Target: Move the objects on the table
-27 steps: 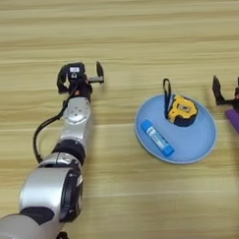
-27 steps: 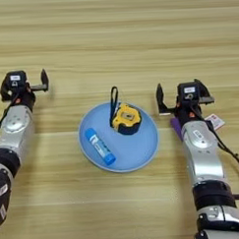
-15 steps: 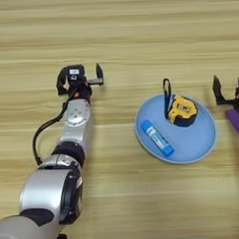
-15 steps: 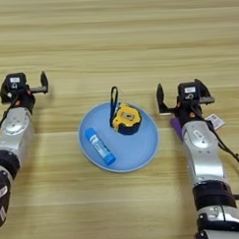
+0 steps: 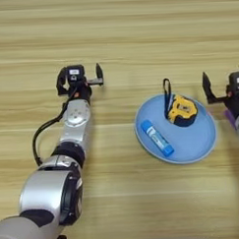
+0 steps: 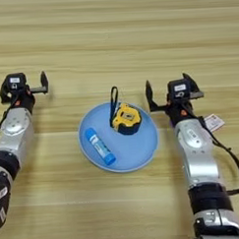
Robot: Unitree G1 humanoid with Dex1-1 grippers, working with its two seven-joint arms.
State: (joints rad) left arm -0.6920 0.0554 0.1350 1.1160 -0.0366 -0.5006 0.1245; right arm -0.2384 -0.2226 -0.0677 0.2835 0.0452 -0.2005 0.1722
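Note:
A yellow-and-black tape measure lies on the far half of a round blue plate, its black strap trailing toward the far rim. A small purple block peeks out from under my right arm, just right of the plate; most of it is hidden. My right gripper is moving above the table right of the plate, fingers spread open and holding nothing. My left gripper lies far to the left of the plate, also open and holding nothing.
A blue tube lies on the near left part of the plate. A white tag sits on the wooden table beside my right forearm. Cables run along both arms.

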